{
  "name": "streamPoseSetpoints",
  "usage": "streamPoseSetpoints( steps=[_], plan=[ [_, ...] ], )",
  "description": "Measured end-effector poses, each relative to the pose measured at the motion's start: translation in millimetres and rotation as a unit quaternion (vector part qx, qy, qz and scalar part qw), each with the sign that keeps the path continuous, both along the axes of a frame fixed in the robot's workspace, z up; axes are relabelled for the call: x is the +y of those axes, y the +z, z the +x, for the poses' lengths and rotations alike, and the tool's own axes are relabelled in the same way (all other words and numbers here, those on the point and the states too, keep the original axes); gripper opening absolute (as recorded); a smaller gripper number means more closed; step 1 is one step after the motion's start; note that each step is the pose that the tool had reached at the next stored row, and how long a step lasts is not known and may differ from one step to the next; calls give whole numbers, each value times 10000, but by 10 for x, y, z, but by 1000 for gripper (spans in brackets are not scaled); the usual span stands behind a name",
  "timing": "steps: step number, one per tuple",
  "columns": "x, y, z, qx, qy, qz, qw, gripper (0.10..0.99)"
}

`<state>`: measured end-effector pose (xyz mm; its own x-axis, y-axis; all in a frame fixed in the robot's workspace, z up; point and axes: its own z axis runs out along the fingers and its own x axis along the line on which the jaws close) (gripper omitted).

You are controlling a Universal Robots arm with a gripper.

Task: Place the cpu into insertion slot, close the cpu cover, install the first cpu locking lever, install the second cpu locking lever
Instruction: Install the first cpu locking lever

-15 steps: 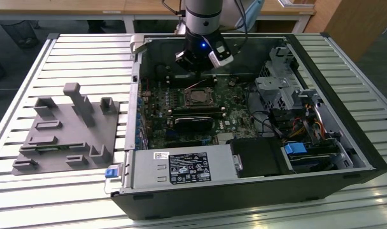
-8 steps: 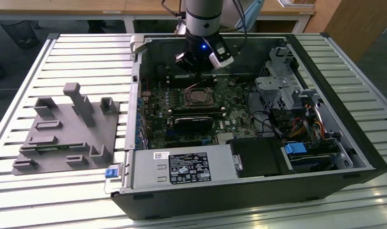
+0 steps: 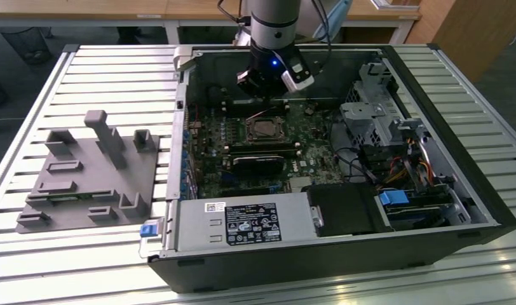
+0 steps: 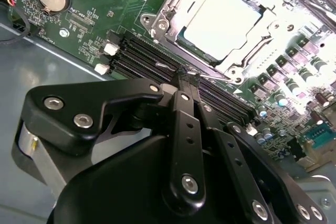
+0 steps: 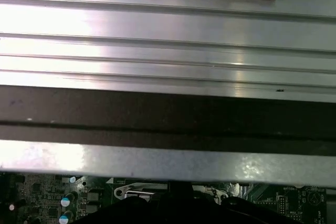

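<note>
The cpu (image 4: 223, 22) lies flat in the insertion slot (image 4: 173, 35) on the green motherboard (image 4: 79, 19), with the cpu cover (image 4: 262, 38) (a silvery frame) closed down around it. The gripper (image 4: 185, 80), fingers pressed together and holding nothing, hovers just beside the slot, over the long black memory slots (image 4: 142, 56).

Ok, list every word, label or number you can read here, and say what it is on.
Black label on the power supply: print too small to read.
White sticker next to it: too small to read.
White lettering on the motherboard: too blurred to read.
</note>
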<state>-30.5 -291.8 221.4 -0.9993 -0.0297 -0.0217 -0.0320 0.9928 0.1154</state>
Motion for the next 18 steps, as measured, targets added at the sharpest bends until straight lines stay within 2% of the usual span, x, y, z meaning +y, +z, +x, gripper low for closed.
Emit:
streamPoseSetpoints(
  steps=[11, 18],
  plan=[
    [1, -62, 82, 0, 0, 0, 10000, 106],
    [1, -133, 94, 0, 0, -7, 10000, 106]
  ],
)
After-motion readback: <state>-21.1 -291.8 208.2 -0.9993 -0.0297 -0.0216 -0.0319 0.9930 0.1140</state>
